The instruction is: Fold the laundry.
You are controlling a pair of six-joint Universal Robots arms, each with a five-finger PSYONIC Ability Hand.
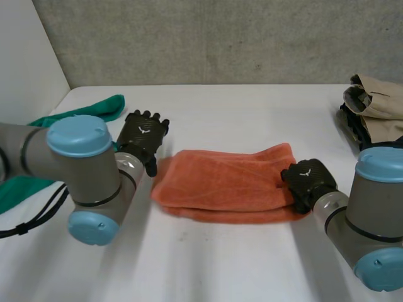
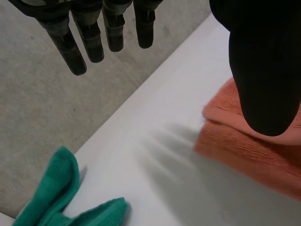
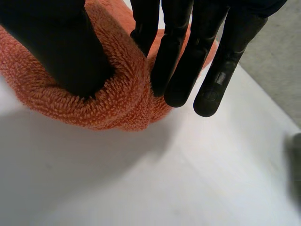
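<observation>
The right robot hand (image 1: 306, 179) pinches one end of the folded orange towel (image 1: 220, 182) in the middle of the surface (image 1: 214, 267). The left robot hand (image 1: 143, 135) hangs open beside the other end. A green cloth (image 1: 101, 108) lies near the left edge.

White table (image 1: 252, 107) — orange towel (image 1: 220, 182), green cloth (image 1: 101, 107), tan clothes pile (image 1: 379, 104)

folded towel (image 1: 223, 182) smack in the middle of the table (image 1: 239, 264), left hand (image 1: 143, 135) just off its left end, right hand (image 1: 307, 179) pinched onto its right end, loose cloth (image 1: 94, 108) way out left, pile of clothes (image 1: 378, 107) far right at the back
</observation>
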